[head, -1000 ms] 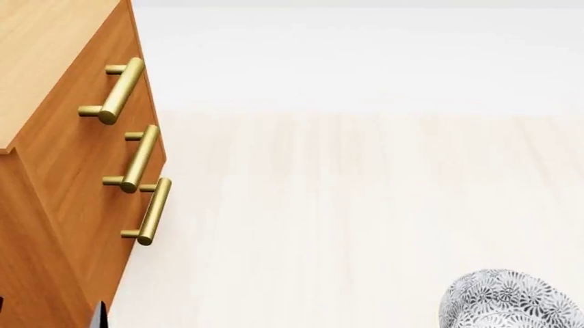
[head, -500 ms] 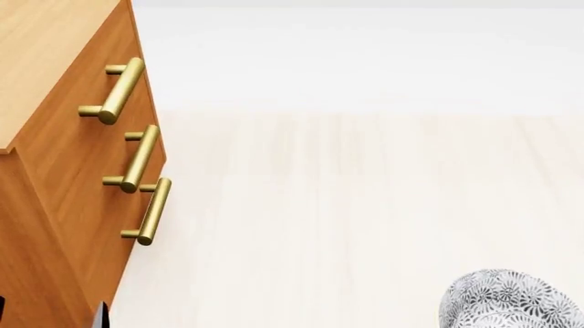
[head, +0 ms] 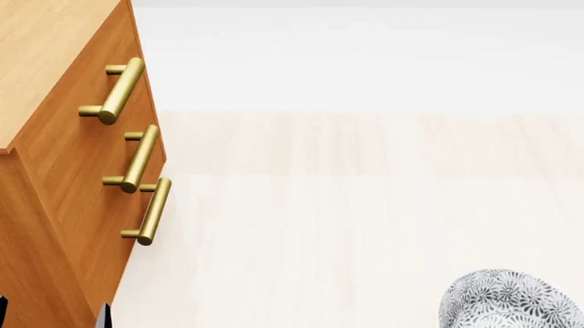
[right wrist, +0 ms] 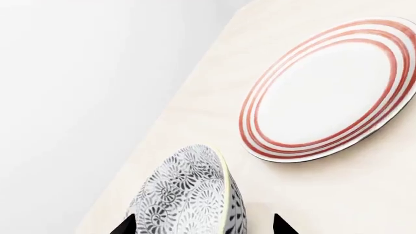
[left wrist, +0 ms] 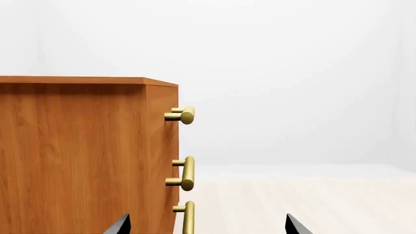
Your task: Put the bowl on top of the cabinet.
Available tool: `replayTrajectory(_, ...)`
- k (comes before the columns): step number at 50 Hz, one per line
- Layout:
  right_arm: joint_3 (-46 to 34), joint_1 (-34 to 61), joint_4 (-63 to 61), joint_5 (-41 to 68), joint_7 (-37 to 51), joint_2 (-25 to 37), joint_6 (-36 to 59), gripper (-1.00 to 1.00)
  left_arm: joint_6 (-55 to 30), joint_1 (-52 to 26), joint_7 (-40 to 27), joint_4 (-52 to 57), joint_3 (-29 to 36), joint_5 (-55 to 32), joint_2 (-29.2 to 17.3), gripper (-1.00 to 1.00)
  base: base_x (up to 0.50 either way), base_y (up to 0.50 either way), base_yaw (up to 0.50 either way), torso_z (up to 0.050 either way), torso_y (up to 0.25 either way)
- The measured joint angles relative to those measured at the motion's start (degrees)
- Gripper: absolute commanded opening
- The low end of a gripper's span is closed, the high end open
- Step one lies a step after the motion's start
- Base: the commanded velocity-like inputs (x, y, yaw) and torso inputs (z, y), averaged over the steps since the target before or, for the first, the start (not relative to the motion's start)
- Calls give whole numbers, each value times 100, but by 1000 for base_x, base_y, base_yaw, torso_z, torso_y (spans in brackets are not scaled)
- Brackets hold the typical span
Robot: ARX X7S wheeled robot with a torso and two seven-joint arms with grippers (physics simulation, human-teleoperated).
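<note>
The bowl [head: 507, 301], white with a dense grey floral pattern, shows at the head view's bottom right, upright with its open inside facing up. In the right wrist view the bowl [right wrist: 188, 192] stands upright before my right gripper's [right wrist: 202, 227] fingertips, neither of which presses its outer wall. The orange-brown cabinet [head: 64, 171] with brass handles and a lighter top stands at the left, well apart from the bowl. My left gripper [left wrist: 204, 227] is open and holds nothing, facing the cabinet [left wrist: 78, 156] corner just below its top.
A flat white plate with red rings [right wrist: 328, 90] lies on the pale wood floor [head: 347, 219] beyond the bowl. A white wall [head: 365, 61] closes the back. Brass bar handles [head: 139, 158] stick out from the cabinet front.
</note>
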Motion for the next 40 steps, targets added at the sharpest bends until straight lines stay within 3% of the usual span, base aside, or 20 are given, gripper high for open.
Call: replayTrajectory(40,-214,319,482,98,-124,115,293,100,15,-13,-65,14,39,-11,-67,100,0,0,0,0,0)
